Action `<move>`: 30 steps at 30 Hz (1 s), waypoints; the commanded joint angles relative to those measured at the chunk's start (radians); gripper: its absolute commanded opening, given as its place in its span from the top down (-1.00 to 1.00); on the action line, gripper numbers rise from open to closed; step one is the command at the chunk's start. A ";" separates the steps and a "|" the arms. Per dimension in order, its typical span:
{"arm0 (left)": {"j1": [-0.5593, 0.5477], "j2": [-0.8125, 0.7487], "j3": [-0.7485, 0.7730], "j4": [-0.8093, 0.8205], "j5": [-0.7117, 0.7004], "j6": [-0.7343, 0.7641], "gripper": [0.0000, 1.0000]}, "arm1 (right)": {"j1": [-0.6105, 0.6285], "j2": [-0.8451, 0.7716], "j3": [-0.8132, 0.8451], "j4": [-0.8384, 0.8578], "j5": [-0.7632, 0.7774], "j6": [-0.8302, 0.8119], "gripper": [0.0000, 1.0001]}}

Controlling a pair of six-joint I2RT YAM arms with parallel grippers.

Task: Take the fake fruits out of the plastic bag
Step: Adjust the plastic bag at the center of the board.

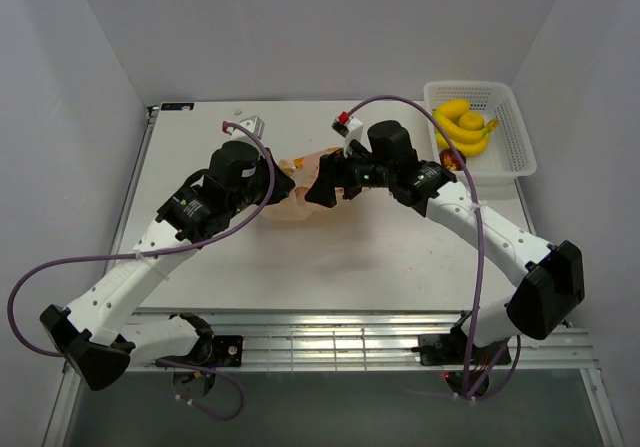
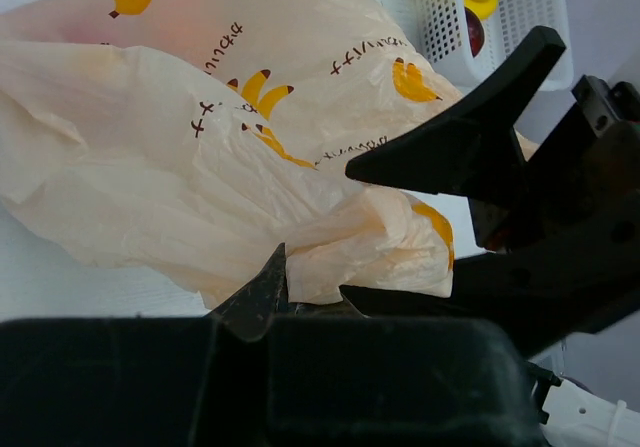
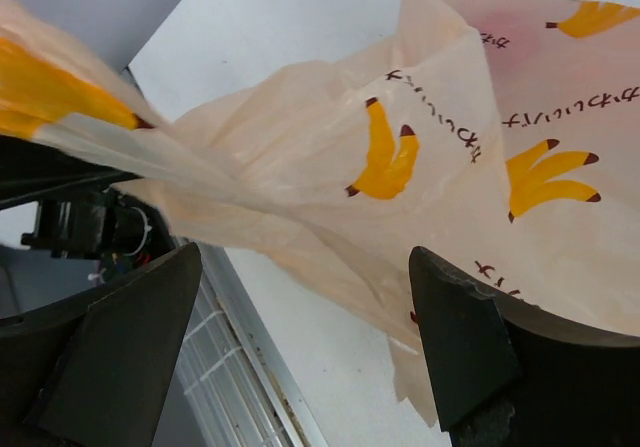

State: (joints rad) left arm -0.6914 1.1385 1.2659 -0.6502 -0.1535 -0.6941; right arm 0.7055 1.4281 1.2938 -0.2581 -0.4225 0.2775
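Note:
The plastic bag [image 1: 297, 209] hangs crumpled above the white table between my two grippers, pale peach with yellow banana prints. My left gripper [image 1: 282, 181] is shut on a bunched edge of the bag [image 2: 200, 137], pinched at the fingertips [image 2: 272, 279]. My right gripper [image 1: 320, 187] is open. Its two fingers [image 3: 455, 327] stand wide apart with a stretched fold of the bag [image 3: 400, 167] between and beyond them. The fake fruits are hidden inside the bag. Only a faint pink-red tint [image 3: 500, 27] shows through the film.
A white lattice basket [image 1: 515, 127] stands at the back right with a yellow banana bunch [image 1: 462, 125] and a small dark red fruit [image 1: 452, 157]. The table's near metal edge [image 3: 250, 367] runs well in front of the right gripper. Grey walls enclose the table.

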 commanded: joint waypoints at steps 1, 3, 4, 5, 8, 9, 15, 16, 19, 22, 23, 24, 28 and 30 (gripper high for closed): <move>-0.005 -0.031 -0.003 0.018 -0.011 -0.013 1.00 | 0.005 0.035 0.062 0.002 0.091 0.003 -0.80; -0.005 -0.033 -0.003 0.018 -0.012 -0.015 1.00 | 0.005 0.077 0.087 -0.016 0.093 0.006 -0.80; -0.007 -0.031 -0.002 0.018 -0.011 -0.019 1.00 | 0.005 0.089 0.094 -0.027 0.090 0.012 -0.80; -0.007 -0.031 -0.002 0.018 -0.011 -0.019 1.00 | 0.005 0.100 0.102 -0.033 0.088 0.014 -0.80; -0.007 -0.028 -0.008 0.020 -0.021 -0.030 1.00 | 0.011 0.130 0.140 -0.081 0.079 0.037 -0.80; -0.007 -0.025 -0.010 0.018 -0.026 -0.031 1.00 | 0.015 0.115 0.136 -0.079 0.086 0.037 -0.80; -0.007 -0.006 -0.010 0.021 -0.029 -0.047 1.00 | 0.020 -0.021 0.124 -0.104 0.159 0.009 -0.80; -0.007 -0.008 -0.008 0.020 -0.032 -0.048 1.00 | 0.022 -0.040 0.108 -0.104 0.139 0.009 -0.80; -0.007 -0.006 -0.002 0.020 -0.037 -0.048 1.00 | 0.025 -0.101 0.067 -0.083 0.047 0.022 -0.80; -0.007 -0.002 0.003 0.020 -0.040 -0.045 1.00 | 0.041 -0.127 0.015 -0.047 -0.025 0.052 -0.80; -0.007 0.001 0.003 0.021 -0.040 -0.047 1.00 | 0.048 -0.126 0.004 -0.043 -0.039 0.054 -0.80; -0.007 0.001 0.003 0.020 -0.037 -0.048 1.00 | 0.052 -0.123 0.002 -0.044 -0.065 0.057 -0.80; -0.007 0.004 0.004 0.021 -0.026 -0.054 1.00 | 0.066 -0.106 -0.019 -0.006 -0.105 0.063 -0.80; -0.007 0.001 0.001 0.020 -0.023 -0.058 1.00 | 0.066 -0.075 -0.011 0.000 -0.122 0.068 -0.80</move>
State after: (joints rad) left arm -0.6941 1.1511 1.2621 -0.6487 -0.1783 -0.7414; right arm 0.7696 1.3277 1.2861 -0.3058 -0.4831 0.3298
